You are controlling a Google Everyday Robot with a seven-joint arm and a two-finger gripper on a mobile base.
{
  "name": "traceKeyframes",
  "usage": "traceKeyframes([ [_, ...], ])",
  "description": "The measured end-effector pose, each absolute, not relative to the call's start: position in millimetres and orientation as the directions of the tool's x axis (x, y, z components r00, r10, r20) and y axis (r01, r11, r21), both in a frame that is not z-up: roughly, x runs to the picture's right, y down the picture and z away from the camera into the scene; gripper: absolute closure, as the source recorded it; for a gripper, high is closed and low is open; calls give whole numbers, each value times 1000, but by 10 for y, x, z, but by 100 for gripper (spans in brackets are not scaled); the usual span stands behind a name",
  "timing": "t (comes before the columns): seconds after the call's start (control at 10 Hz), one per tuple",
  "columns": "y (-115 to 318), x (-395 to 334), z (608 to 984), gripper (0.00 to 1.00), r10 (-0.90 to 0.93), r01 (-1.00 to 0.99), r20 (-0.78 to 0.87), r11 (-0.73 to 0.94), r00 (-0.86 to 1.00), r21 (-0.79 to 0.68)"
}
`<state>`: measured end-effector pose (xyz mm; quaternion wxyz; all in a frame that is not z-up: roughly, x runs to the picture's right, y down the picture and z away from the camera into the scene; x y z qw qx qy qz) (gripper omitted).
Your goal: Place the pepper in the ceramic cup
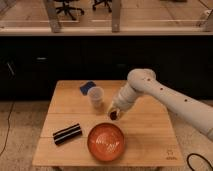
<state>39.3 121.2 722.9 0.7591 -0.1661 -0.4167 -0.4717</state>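
Observation:
The pepper (115, 115) is a small dark red item at the tip of my gripper (114, 111), well above the wooden table (145, 125). The gripper is shut on the pepper. The ceramic cup (95, 98) is pale cream-white and stands upright on the table, a short way to the left of the gripper. My white arm (165, 95) reaches in from the right.
A large orange-red bowl (106, 142) sits at the table's front, just below the gripper. A black oblong item (67, 133) lies at the front left. A blue item (87, 87) lies behind the cup. A dark counter runs behind the table.

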Motion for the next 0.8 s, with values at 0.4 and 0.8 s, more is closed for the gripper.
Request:
traceKeyframes([
  [0.4, 1128, 266, 7211, 100, -494, 815, 848, 561, 190, 145],
  [0.8, 1001, 120, 7081, 100, -452, 788, 877, 596, 166, 157],
])
